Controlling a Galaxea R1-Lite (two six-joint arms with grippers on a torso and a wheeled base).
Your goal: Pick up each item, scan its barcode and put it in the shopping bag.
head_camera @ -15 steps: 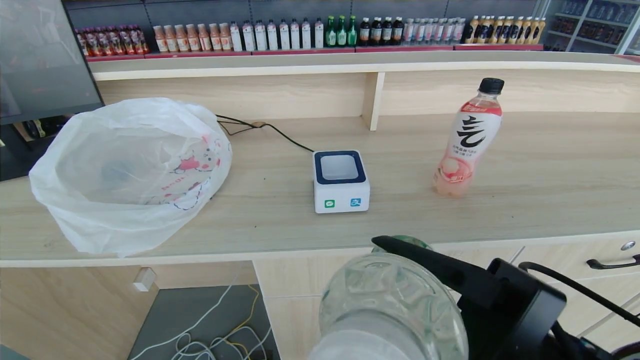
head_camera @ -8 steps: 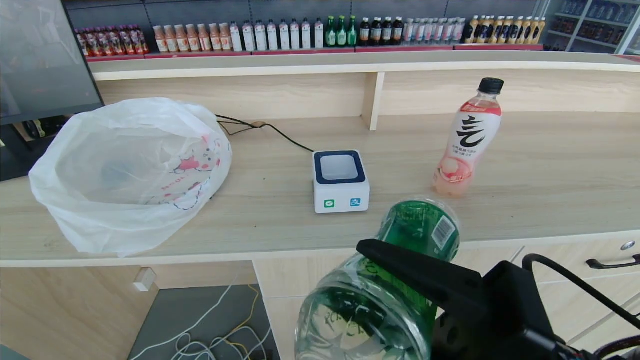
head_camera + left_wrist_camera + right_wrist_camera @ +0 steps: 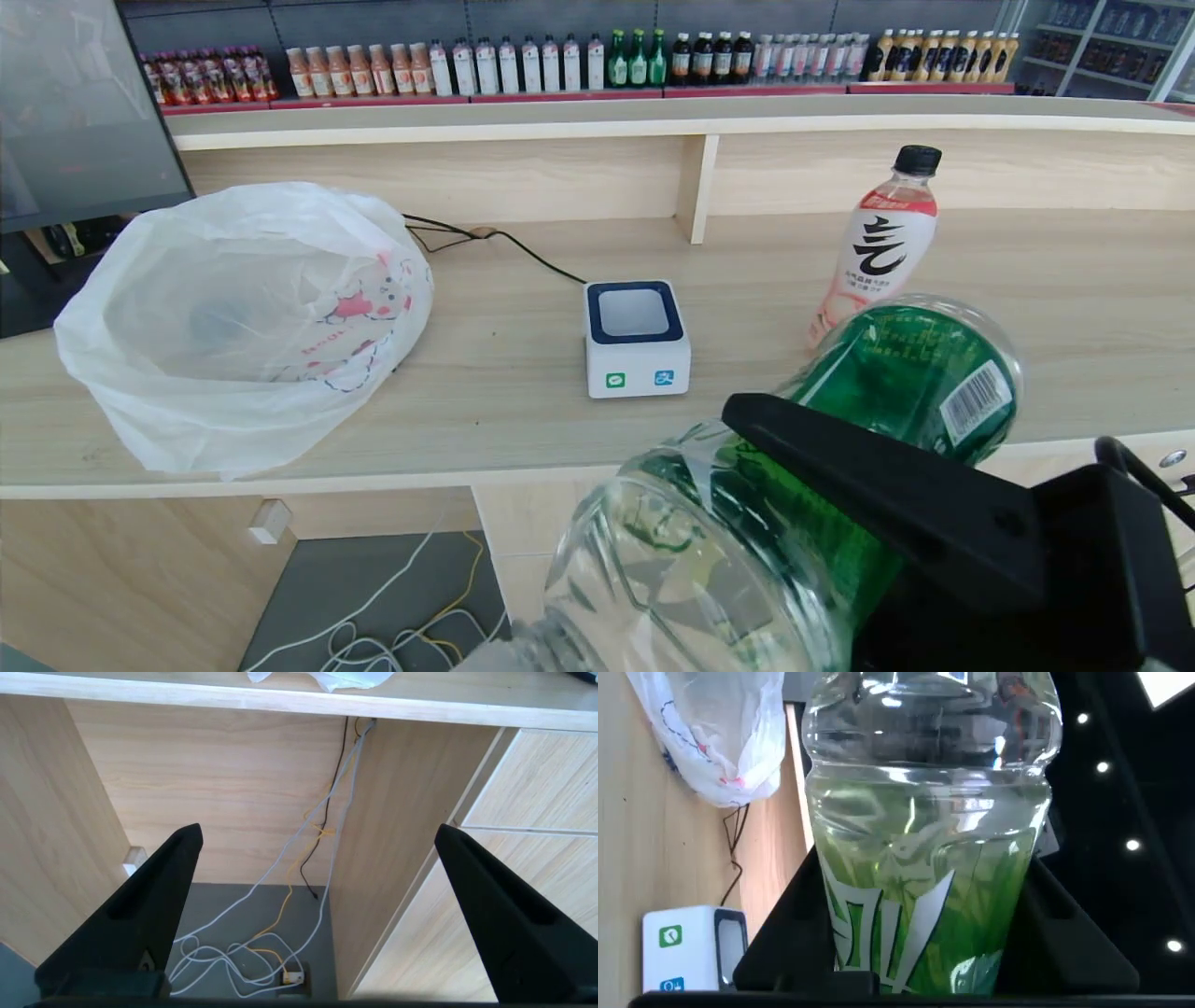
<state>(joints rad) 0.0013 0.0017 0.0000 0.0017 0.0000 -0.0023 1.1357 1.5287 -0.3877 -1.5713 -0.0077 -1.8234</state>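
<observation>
Near the right end of the desk's (image 3: 523, 411) near edge, the green bottle (image 3: 868, 373) hangs tilted in the air, base toward the far right and neck toward the near left. The right tool (image 3: 924, 952) is closed on its labelled middle, one finger on each side. I judge the bottle to be thin clear plastic: light, smooth, round, and likely to dent or swivel under a hard or off-centre squeeze, so a mid-body hold suits it. How full it is I cannot tell. Its barcode (image 3: 976, 401) sits near the base and faces up and right, so it probably needs turning to face the scanner (image 3: 638, 336), which stands mid-desk to the left with open desk around it. A pink bottle (image 3: 882, 252) stands upright just beyond the held one and could be knocked over. The bag (image 3: 243, 317) lies far left, mouth open, with a free path past the scanner's near side. The left tool (image 3: 318, 840) hangs wide open and empty below the desk's edge.
</observation>
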